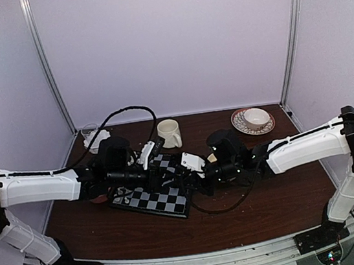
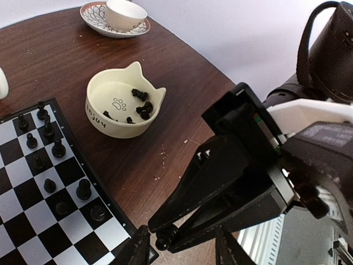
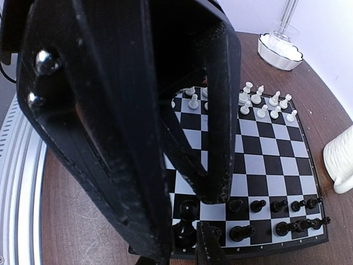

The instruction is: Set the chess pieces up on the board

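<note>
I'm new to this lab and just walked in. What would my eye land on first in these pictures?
The left arm and right arm meet over the chessboard in the middle of the table. The right end effector pinches a black chess piece at the board's edge. Beside the board sits a cream cat-eared bowl with more black pieces in it.
</note>
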